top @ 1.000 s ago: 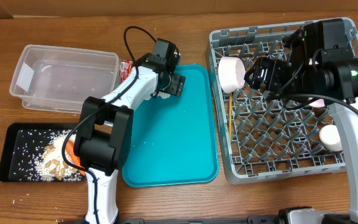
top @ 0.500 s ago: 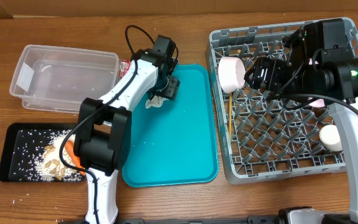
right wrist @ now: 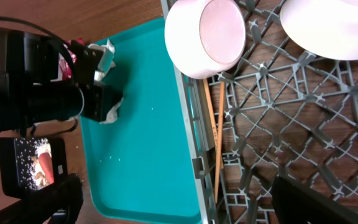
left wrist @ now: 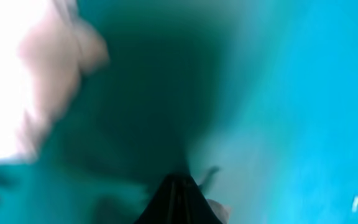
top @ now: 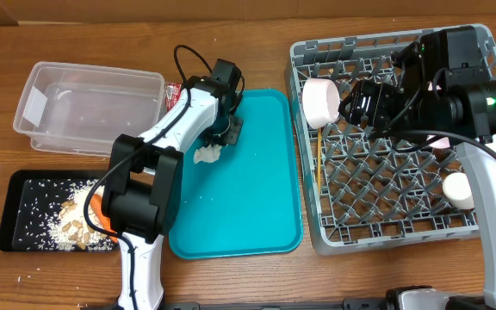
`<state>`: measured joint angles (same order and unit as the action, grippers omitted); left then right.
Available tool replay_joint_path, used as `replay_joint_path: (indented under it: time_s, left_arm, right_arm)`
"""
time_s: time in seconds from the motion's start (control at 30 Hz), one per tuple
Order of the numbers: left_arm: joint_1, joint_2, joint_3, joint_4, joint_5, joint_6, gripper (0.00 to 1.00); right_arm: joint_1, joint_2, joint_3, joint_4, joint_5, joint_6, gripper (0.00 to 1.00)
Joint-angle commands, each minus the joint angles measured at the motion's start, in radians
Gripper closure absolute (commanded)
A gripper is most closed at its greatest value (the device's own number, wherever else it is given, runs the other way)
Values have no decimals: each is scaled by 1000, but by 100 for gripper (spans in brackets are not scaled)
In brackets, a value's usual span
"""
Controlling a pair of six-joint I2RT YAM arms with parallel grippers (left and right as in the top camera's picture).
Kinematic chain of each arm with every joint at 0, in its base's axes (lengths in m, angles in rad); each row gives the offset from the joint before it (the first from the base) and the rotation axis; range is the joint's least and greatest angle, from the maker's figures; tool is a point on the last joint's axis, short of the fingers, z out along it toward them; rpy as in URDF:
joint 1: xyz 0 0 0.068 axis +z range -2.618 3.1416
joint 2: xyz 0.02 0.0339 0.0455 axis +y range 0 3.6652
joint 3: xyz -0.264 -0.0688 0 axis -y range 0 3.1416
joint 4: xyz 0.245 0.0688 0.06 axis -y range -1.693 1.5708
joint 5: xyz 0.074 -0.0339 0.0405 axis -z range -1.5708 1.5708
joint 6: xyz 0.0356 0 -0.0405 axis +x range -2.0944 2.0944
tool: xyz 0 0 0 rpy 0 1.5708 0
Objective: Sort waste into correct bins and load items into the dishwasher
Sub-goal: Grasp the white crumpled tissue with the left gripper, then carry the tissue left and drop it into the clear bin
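Overhead: print on red snack wrapper (top: 172,89) is too small to read. Crumpled white paper (top: 205,155) is pinched in L gripper (top: 230,130), low over teal tray. L wrist view is blurring out, but L is clenching. R gripper (right wrist: 176,183) is hanging spread wide over grey rack (top: 386,198), nr white bowl (top: 320,102).

Teal serving tray (top: 248,202), white paper (top: 206,155), grey lattice rack (top: 386,220), white-pink bowl (top: 319,103), black tray (top: 14,226) w/ beige scraps (top: 67,222).
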<state>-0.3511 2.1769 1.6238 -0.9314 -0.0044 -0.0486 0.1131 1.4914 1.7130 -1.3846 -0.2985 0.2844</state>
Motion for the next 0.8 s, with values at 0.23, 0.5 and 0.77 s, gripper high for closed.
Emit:
replay_joint_path:
  time_s: [0.23,0.5,0.77]
  left_arm:
    - [14,16,460,-484,-132,-39,96]
    - [145,16,623,-619,-220,-156,96]
    - [343,17,560,-567,-31,-250,66]
  right_arm:
    - [4,-8,9,-7,9,-1,0]
    - [4,-8,9,-13,9,-1,0]
    - [4,-8,9,-5,10,-1,0]
